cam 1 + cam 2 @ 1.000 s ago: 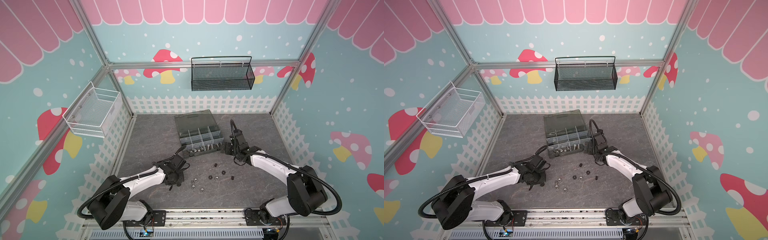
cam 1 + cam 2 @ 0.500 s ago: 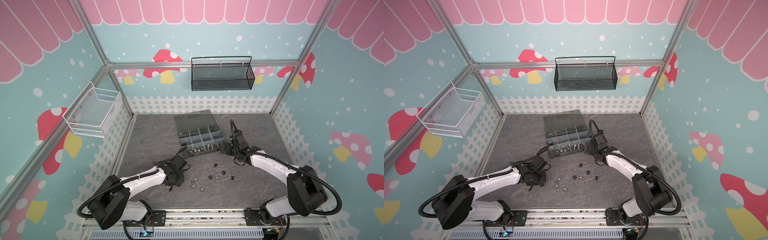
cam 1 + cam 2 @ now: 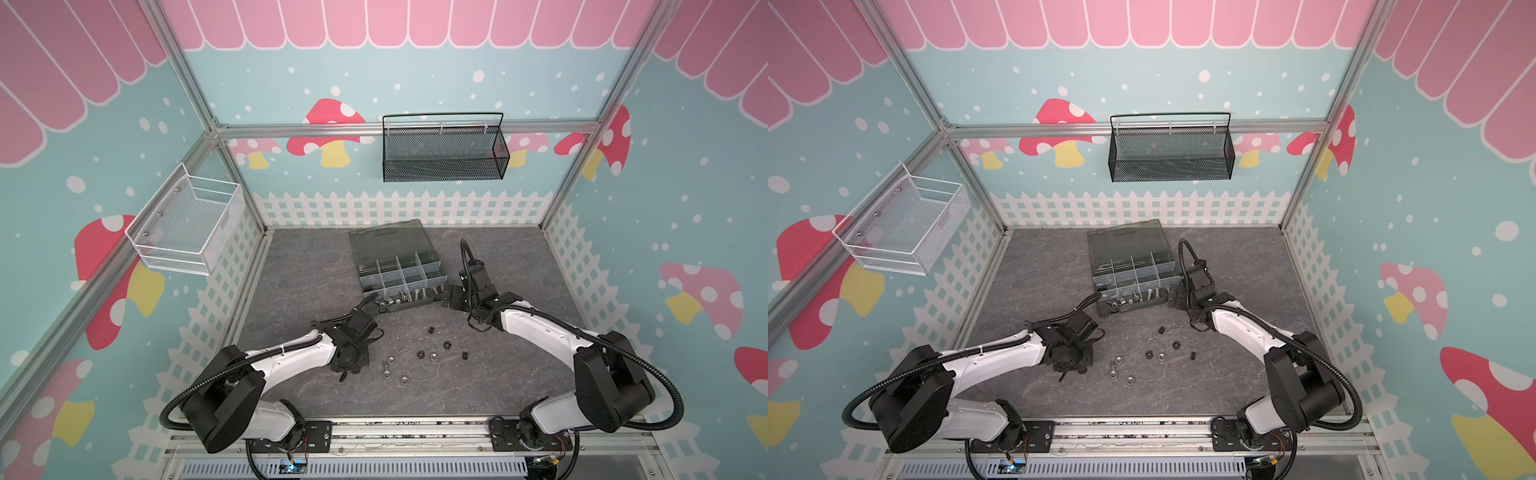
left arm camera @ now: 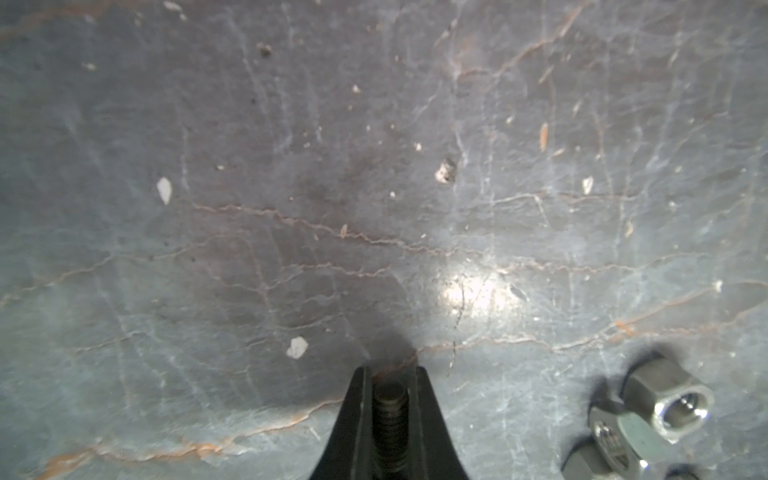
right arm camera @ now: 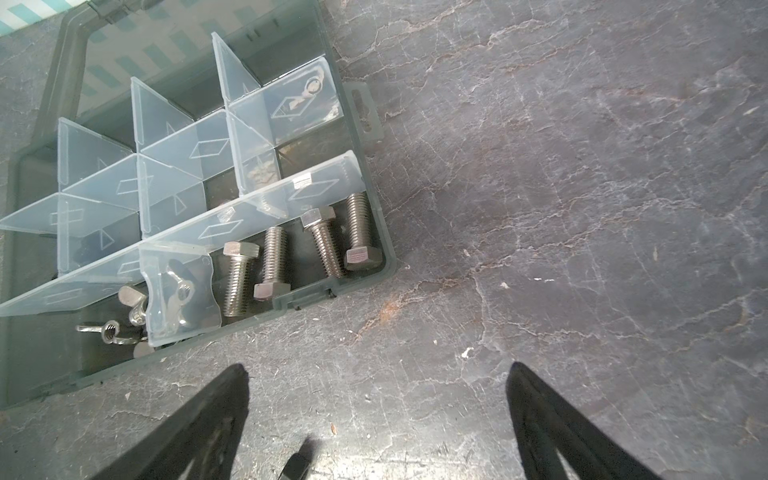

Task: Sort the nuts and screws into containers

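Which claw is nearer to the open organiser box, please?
The right. The right claw hangs open beside the front right corner of the organiser box, by the silver bolts; the left claw is farther off over the table near loose nuts, shut on a black screw.

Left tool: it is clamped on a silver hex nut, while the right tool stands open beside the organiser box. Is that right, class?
No: the left wrist view shows the left tool clamped on a black screw, not a silver nut. The right tool is open beside the organiser box.
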